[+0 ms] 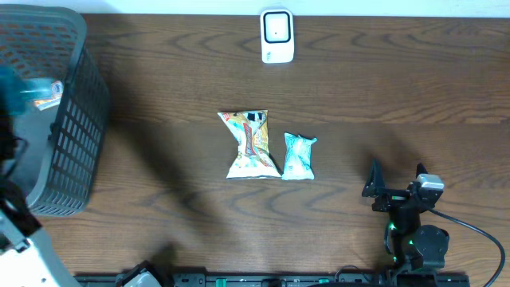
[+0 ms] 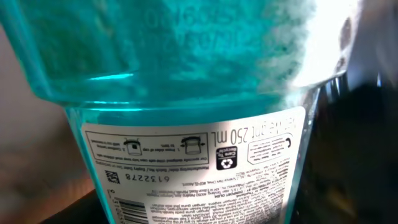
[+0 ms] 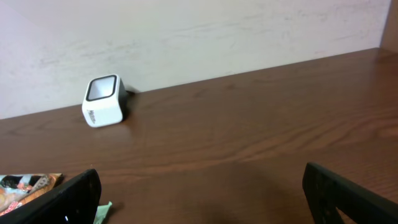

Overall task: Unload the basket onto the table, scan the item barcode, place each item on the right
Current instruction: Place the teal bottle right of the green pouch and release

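Bottle (image 2: 186, 74): clear teal plastic with a white label (image 2: 193, 168). Small print reads upside down, "250 mL" legible, barcode (image 2: 127, 211) cut off at the bottom of the left wrist view. Bottle fills that view, gripped by the left hand (image 1: 11, 104). Fingers aren't clearly seen there, only a dark shape at right. Overhead shows the bottle only as a teal blur at far left, up over the grey basket (image 1: 76, 119). Overhead also gives two packets (image 1: 249, 144) side by side mid-table (image 1: 358, 88) and the white scanner (image 1: 277, 36) at the far edge. Right wrist view gets the scanner side-on, window tilted up. Right hand (image 3: 205, 193) is wide open, nothing in it, low over the table at front right, facing the far edge.
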{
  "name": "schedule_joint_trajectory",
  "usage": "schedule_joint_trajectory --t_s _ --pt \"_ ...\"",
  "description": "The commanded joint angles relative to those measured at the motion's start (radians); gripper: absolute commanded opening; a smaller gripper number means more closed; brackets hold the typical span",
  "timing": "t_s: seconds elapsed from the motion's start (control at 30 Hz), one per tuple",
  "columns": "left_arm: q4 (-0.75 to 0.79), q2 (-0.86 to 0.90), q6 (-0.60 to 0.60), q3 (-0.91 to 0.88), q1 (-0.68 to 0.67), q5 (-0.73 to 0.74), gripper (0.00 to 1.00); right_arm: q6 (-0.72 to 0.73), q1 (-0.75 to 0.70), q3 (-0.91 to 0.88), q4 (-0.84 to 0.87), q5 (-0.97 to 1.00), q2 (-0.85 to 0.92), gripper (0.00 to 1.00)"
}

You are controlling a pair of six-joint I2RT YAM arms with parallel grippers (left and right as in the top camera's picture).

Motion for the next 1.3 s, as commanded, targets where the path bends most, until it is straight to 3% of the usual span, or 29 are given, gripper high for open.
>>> schedule_joint_trajectory --t_s 0.0,0.17,0.4,0.53,0.8,0.93,1.27 --pt "-0.018 0.047 0.084 0.008 -0.17 0.099 0.49 -0.007 0.011 -0.002 -0.004 0.002 -0.005 0.99" --pt "-0.038 0.116 0.219 -0.008 -0.513 0.067 0.48 -0.007 0.011 -0.002 -0.004 0.002 -0.005 0.99" --pt "-0.058 0.333 0.22 -0.048 -0.949 -0.233 0.48 -0.007 0.011 -0.002 -0.004 0.002 -0.005 0.99" --pt "0.015 0.506 0.221 -0.048 -1.112 -0.25 0.49 -0.007 0.011 -0.002 -0.004 0.002 -0.005 0.99" --pt "0.317 0.788 0.217 -0.048 -1.317 -0.153 0.49 -0.007 0.011 -0.002 -0.004 0.002 -0.005 0.99" --pt "0.423 0.881 0.221 -0.048 -1.397 -0.179 0.48 -0.007 0.011 -0.002 -0.004 0.002 -0.005 0.99" --pt "0.447 0.977 0.237 -0.048 -1.45 -0.179 0.49 -0.007 0.011 -0.002 -0.004 0.002 -0.005 0.99"
